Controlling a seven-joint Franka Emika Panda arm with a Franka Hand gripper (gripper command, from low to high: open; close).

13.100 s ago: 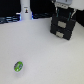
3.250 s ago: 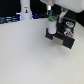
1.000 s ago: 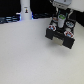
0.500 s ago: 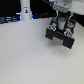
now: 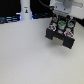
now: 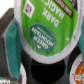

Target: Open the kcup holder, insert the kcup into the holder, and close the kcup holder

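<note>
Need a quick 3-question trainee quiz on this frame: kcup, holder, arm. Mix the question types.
1. True or false: the kcup lies alone on the white table, far from the kcup holder.
2. Multiple choice: in the wrist view, what lies directly beyond the kcup?
A. an empty dark round slot
B. a white cloth
C. a closed lid
3. Fill the blank: in the exterior view, the gripper hangs over the holder's open tray, on that view's ____ side.

Key: 1 false, it is up between the teal jaws over the tray. 2 A. 3 right.
</note>
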